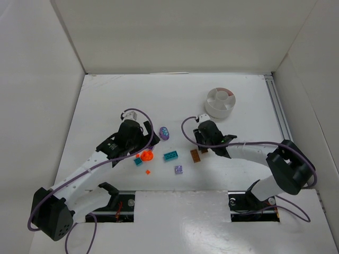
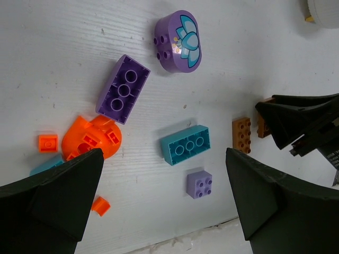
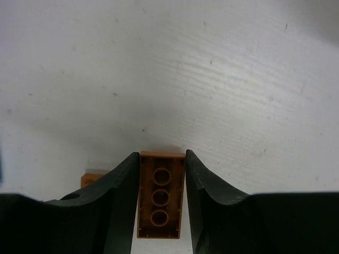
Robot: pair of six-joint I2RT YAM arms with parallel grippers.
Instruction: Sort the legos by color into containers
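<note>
Most of the sorting looks undone. The white dish (image 1: 218, 112) sits well beyond the fingers of the right gripper (image 3: 161, 154), and whether its wedges hold anything is too small to tell. The left gripper (image 2: 164, 174) hangs spread wide and empty. Ahead of its fingers lie a purple oval piece (image 2: 178, 41), a purple brick (image 2: 123, 89) and an orange dome (image 2: 91, 138), with a teal brick (image 2: 186, 144) between them. The right gripper's fingers press both long sides of a brown brick (image 3: 160, 196) lying on the table. A second brown brick (image 2: 241, 134) lies just outside one finger. Only the right wrist view shows that contact. The top view hides it under the gripper, yet alone shows the whole dish.
</note>
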